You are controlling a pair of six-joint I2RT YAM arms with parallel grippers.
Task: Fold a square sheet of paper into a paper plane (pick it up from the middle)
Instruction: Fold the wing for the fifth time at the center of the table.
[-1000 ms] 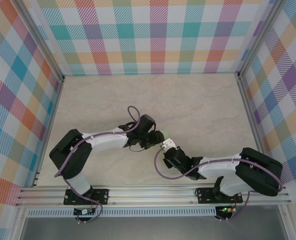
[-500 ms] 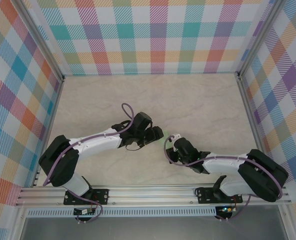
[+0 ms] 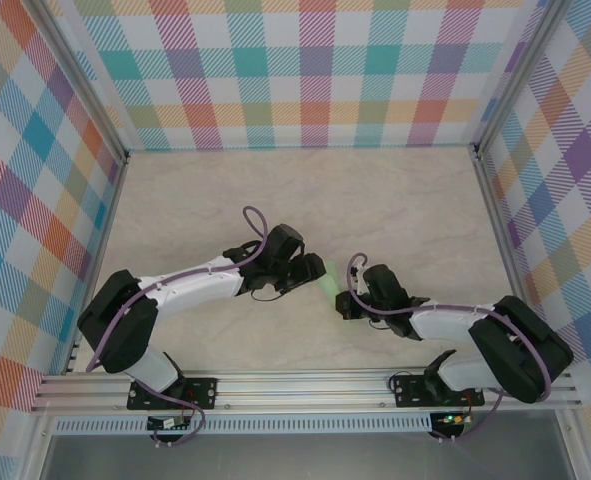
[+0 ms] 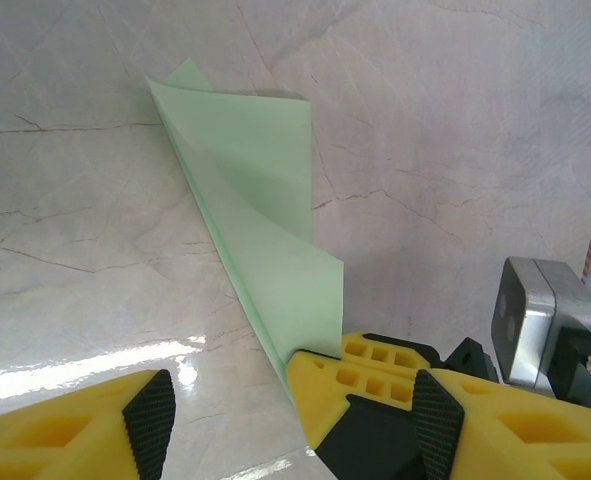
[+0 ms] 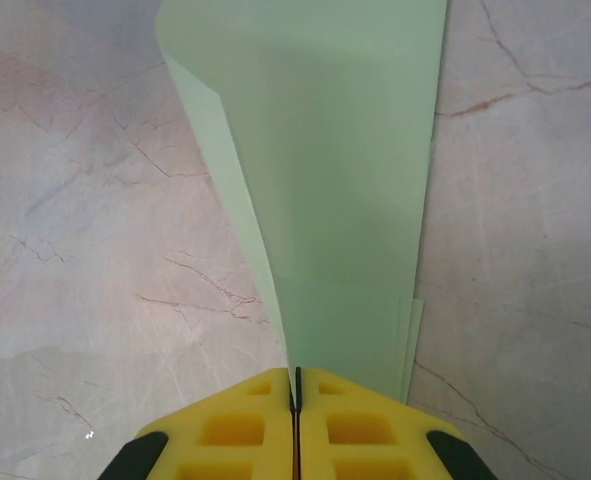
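Note:
The pale-green sheet of paper (image 4: 260,190) is folded into a narrow pointed shape and stands up off the table, its point toward me. My right gripper (image 5: 297,385) is shut on its near end, and the folded layers (image 5: 325,180) fan out ahead of the fingertips. In the left wrist view those shut yellow fingers (image 4: 350,375) hold the paper's lower corner. My left gripper (image 4: 295,425) is open, its pads wide apart on either side of that spot and not touching the paper. From above, the paper (image 3: 327,283) is a small green patch between the left gripper (image 3: 312,269) and the right gripper (image 3: 343,298).
The marble tabletop (image 3: 405,210) stretches bare behind both arms. Plaid walls (image 3: 305,70) and metal posts close in the back and sides. The right wrist's grey camera block (image 4: 537,318) sits close to my left gripper's right finger.
The left arm rose a little, then held still. The right wrist swung round and came down near the paper's right end, where it now pinches it.

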